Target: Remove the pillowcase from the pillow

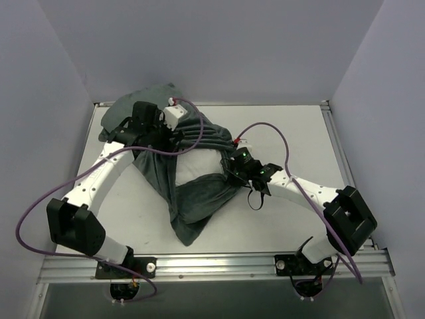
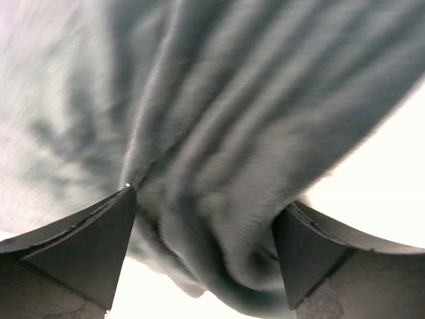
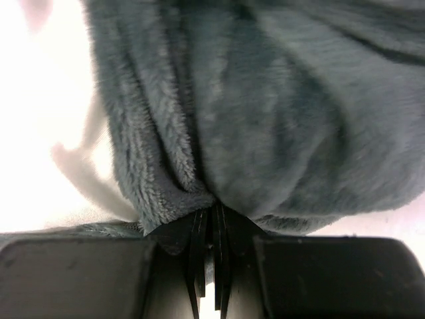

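**Left arm** (image 1: 99, 176): rises from its base at the near left corner and stretches forward to the far left part of the tabletop (image 1: 305, 133), wrist bent down over the cloth.

**Left claw** (image 2: 211, 198): spread wide, both fingers (image 2: 86, 252) well apart. A thick bunch of the pillowcase (image 1: 199, 206) hangs in the gap between them, with folds running away from the claw. The cloth brushes the inner tip of one finger. The wrist picture is blurred, so finer contact cannot be told.

**Right arm** (image 1: 305, 189): reaches from its base at the near right corner inward toward the middle of the tabletop, forearm low and nearly level.

**Right claw** (image 3: 209, 216): pressed together, pinching a fold of the pillowcase right at its tips. The plush grey cloth bulges out just ahead of the claw.

**Pillowcase**: dark grey face showing, rumpled. It is drawn in taut ridges between the two claws, and a loose flap trails off toward the near edge, below and between them.

**Pillow** (image 1: 199, 166): white, partly bared and lying between the two claws, just beside the right claw. Grey cloth borders it on the far side, the left side and the near side.
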